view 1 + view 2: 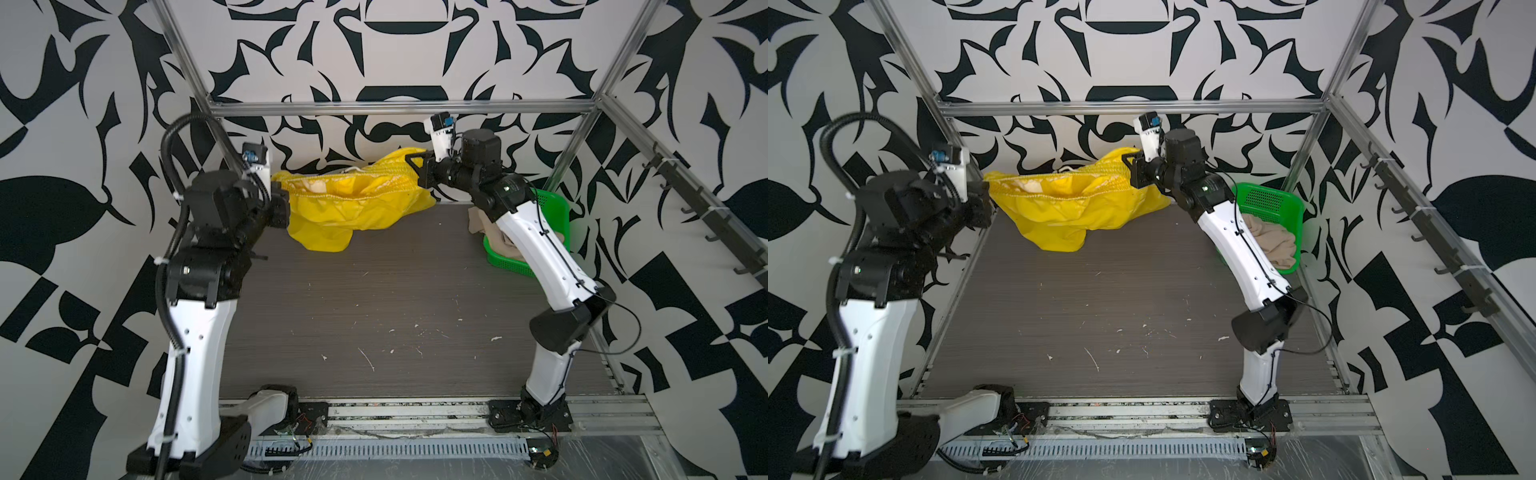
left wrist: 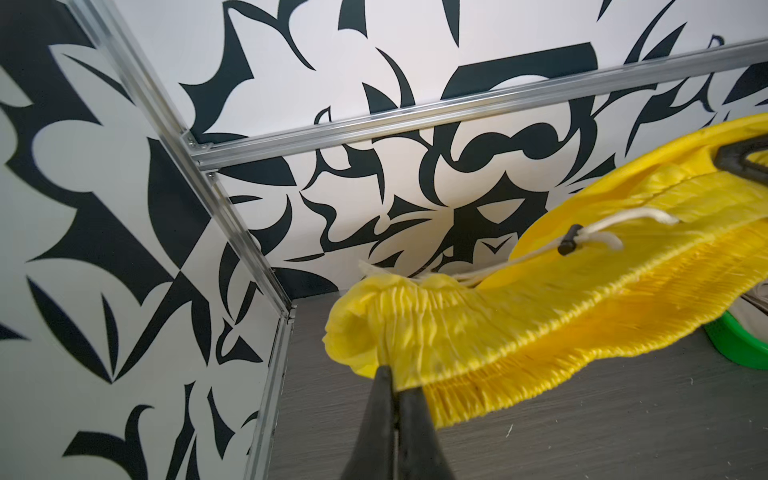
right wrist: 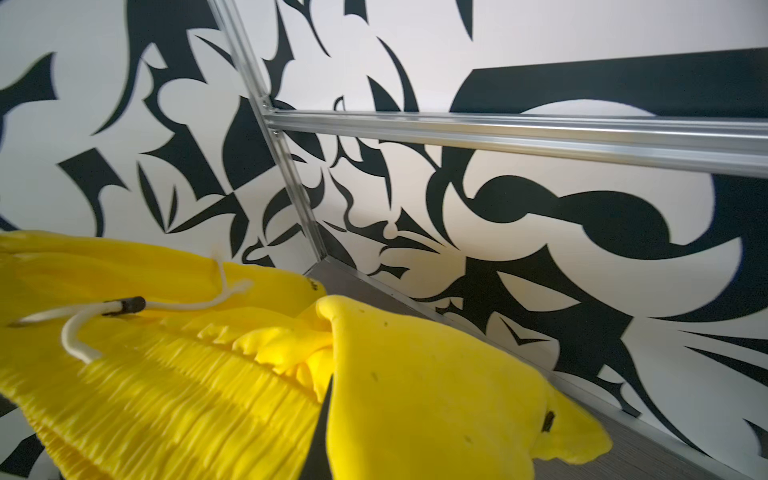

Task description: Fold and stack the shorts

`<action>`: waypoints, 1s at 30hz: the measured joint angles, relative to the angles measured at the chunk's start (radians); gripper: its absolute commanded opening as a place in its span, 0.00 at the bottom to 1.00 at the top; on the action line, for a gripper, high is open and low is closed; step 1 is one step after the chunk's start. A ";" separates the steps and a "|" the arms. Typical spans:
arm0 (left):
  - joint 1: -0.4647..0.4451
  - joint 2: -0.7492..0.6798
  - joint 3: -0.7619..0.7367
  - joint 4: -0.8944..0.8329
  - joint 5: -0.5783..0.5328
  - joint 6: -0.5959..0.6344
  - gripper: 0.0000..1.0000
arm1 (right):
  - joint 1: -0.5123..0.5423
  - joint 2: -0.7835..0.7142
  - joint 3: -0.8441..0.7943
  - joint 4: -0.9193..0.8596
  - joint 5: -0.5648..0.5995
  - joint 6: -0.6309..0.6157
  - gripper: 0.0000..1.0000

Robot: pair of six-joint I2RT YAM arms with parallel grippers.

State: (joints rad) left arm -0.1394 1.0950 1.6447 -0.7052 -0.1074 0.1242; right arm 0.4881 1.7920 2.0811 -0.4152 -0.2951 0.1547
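The left hand [image 2: 395,380] is pinched tight on one end of the gathered waistband of the yellow shorts [image 1: 353,203], its jaws pressed together with cloth bunched just past the tips. The right hand [image 1: 417,165] is clamped on the opposite end of the same waistband. In its wrist view, yellow cloth drapes over the one dark finger [image 3: 325,409] that shows.

Between the two hands the waistband hangs stretched and open, clear of the surface. A white drawstring [image 2: 602,230] with a black toggle lies loose along it. Below the hands the legs of the shorts sag in crumpled folds, and the lowest fold reaches the bench [image 1: 374,291]. A small dark tag [image 3: 548,420] sits near the hem beside the right hand, too blurred to read.

The bench is dark grey with a fine wood grain, scuffed and flecked with pale marks nearer the arm bases. Beyond the right hand, behind its forearm, a green basket [image 1: 1268,195] stands at the bench's edge. The beige shorts [image 1: 1273,241] are heaped inside it.

An aluminium frame [image 1: 399,109] boxes in the bench, with one rail crossing just above and behind both hands. Outside the frame, the walls [image 1: 415,54] carry a bold black-and-white pattern. A rack of dark hooks [image 1: 685,199] runs along the frame rail out past the right arm.
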 measured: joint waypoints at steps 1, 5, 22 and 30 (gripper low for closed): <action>0.000 -0.048 -0.079 0.010 0.000 -0.008 0.00 | 0.000 -0.044 -0.088 0.026 -0.015 0.002 0.00; 0.000 -0.159 -0.408 0.022 0.008 -0.088 0.00 | -0.005 -0.167 -0.425 0.106 -0.050 0.019 0.00; -0.055 -0.179 -0.789 -0.191 0.163 -0.628 0.61 | -0.063 -0.412 -1.067 -0.085 0.045 0.247 0.57; -0.074 -0.323 -0.787 -0.152 0.245 -0.735 0.59 | -0.052 -0.504 -0.887 -0.333 0.203 0.261 0.66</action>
State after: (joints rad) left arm -0.2138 0.7723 0.8577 -0.8570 0.1371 -0.6109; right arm 0.4358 1.2877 1.1942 -0.7479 -0.0921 0.4156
